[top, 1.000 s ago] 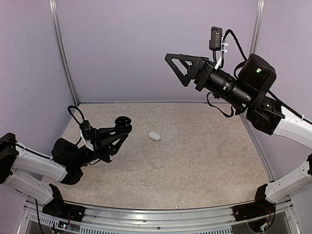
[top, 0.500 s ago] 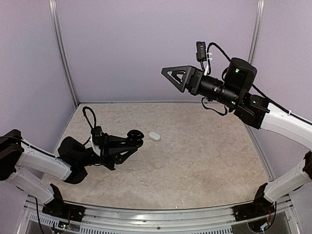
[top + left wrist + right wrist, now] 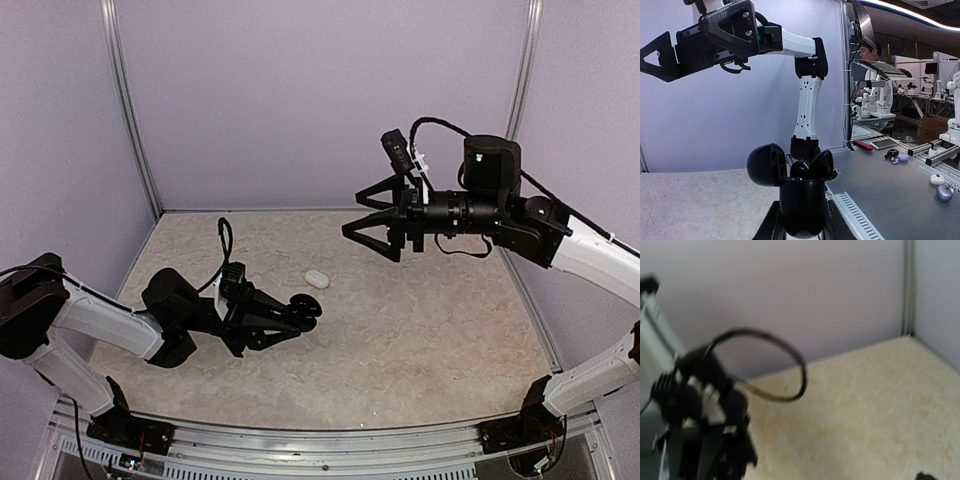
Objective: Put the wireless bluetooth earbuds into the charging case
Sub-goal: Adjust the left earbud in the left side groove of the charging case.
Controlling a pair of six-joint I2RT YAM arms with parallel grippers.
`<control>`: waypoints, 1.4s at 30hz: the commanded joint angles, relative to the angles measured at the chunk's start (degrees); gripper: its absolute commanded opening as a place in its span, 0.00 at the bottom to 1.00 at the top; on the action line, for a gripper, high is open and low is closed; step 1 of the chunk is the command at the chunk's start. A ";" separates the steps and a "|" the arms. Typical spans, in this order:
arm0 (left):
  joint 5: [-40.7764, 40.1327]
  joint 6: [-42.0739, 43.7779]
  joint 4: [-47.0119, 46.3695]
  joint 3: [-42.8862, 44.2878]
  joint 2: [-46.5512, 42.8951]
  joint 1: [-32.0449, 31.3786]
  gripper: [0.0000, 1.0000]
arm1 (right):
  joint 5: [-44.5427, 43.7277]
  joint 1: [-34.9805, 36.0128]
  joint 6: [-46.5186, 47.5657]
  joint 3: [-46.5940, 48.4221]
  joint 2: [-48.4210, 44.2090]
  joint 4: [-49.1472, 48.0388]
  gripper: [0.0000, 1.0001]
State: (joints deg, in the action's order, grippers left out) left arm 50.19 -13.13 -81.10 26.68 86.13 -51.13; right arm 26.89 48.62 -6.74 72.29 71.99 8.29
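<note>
The charging case (image 3: 317,279), a small glossy white oval, lies shut on the table near its middle. The wireless bluetooth earbuds are in the black case held by my left gripper. My left gripper (image 3: 300,318) (image 3: 801,226) hovers just in front of the white case, shut on a black hinged case (image 3: 306,309) (image 3: 802,200). That black case stands upright, its lid open to the left, with the two black earbuds in its top. My right gripper (image 3: 354,216) hangs open and empty in the air, above and right of the white case, pointing left. Only a fingertip shows in the blurred right wrist view.
The beige mottled table (image 3: 430,320) is bounded by lilac walls and metal posts (image 3: 130,120). The right wrist view shows the left arm's wrist (image 3: 700,410) with a looped black cable (image 3: 790,380). Beyond the right edge lies a grey bench (image 3: 900,185).
My left gripper has carried the black case rightwards and nearer, to just in front of the white case. My right arm has swung down and lowered its open gripper towards the table's middle.
</note>
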 commanded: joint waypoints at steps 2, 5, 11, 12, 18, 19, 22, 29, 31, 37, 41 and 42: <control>0.76 -0.95 2.17 2.05 0.61 0.44 0.02 | 1.15 5.51 10.12 3.03 2.28 12.84 1.00; 0.69 -0.93 3.15 2.72 1.10 0.42 0.02 | -1.35 9.29 12.97 5.74 5.16 18.11 0.99; 1.22 -1.22 3.10 3.02 1.59 0.16 0.02 | -3.23 13.77 17.37 9.13 8.54 22.72 0.99; 1.22 -1.21 3.13 2.97 1.59 0.08 0.02 | -3.52 14.26 17.86 9.69 8.97 23.32 1.00; -0.10 -0.04 3.98 2.61 1.08 -0.55 0.02 | -6.68 15.73 17.90 12.04 11.22 24.32 0.99; -0.73 0.67 4.49 2.54 0.91 -0.69 0.02 | -6.57 15.90 17.58 12.37 11.55 24.27 0.99; -2.70 2.61 6.11 2.32 0.16 -1.02 0.02 | -7.12 16.07 16.24 12.69 12.19 23.42 0.99; -4.58 5.61 8.57 2.32 -1.09 -1.49 0.02 | -8.06 16.15 14.42 13.45 13.71 23.43 0.98; -4.86 6.02 8.82 2.26 -1.20 -1.59 0.02 | -8.69 16.16 14.14 13.40 13.84 23.36 0.98; -5.19 7.58 10.33 2.31 -1.57 -2.07 0.02 | -11.49 16.16 12.70 13.36 13.88 22.92 0.98; -5.54 8.35 11.16 2.44 -1.81 -2.41 0.02 | -12.45 16.15 12.19 13.20 14.20 22.79 0.98; -5.66 8.50 11.26 2.44 -1.90 -2.53 0.02 | -12.85 16.15 12.13 13.27 14.31 22.96 0.98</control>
State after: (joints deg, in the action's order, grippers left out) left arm 45.39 -6.48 -70.70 28.40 85.73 -52.99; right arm 16.23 64.27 6.55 83.85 85.41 31.07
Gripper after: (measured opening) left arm 0.214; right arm 0.981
